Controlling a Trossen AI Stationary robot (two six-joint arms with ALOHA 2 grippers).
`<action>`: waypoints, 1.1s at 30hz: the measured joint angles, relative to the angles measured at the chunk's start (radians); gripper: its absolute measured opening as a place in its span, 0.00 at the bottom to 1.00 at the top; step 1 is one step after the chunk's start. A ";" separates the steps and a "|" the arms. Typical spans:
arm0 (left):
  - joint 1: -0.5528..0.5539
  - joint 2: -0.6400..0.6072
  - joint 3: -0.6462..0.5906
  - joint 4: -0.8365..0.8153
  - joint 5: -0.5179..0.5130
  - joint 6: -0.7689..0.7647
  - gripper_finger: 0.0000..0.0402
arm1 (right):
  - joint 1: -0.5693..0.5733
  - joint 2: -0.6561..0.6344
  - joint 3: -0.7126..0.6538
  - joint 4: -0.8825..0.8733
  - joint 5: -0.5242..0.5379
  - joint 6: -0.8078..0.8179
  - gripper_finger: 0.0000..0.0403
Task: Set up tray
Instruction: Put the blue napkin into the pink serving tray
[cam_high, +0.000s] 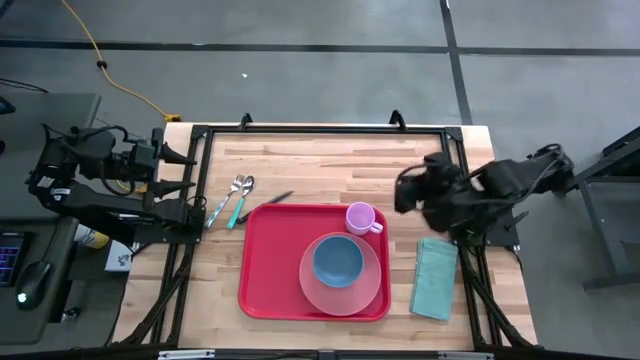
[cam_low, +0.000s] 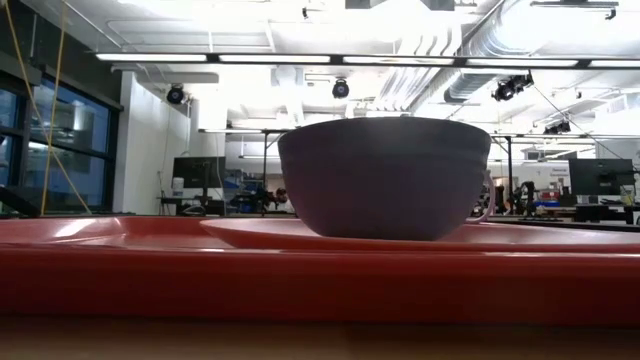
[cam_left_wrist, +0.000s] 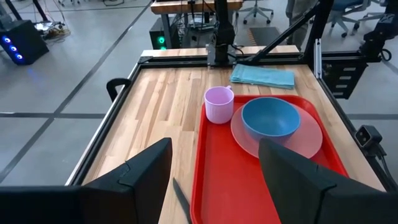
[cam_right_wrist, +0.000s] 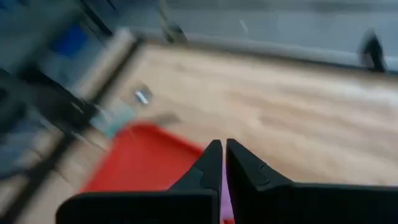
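Red tray holding plate, bowl, cup, right hand clenched empty, left hand released.

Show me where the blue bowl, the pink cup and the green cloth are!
blue bowl (cam_high: 338, 261), high view, inside bottom of the bowl.
pink cup (cam_high: 360, 217), high view, the cup's open top.
green cloth (cam_high: 435, 278), high view, middle of the folded cloth.

Left pincer agape — right pincer closed
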 joint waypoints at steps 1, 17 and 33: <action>0.000 0.000 0.000 0.000 0.000 0.001 0.68 | 0.000 -0.013 0.014 0.036 0.045 -0.044 0.00; 0.000 0.000 0.000 0.000 0.001 0.016 0.68 | 0.227 -0.172 0.043 0.318 0.485 -0.465 0.00; 0.000 0.000 0.000 0.000 0.001 0.008 0.68 | 0.352 -0.279 0.043 0.406 0.714 -0.671 0.00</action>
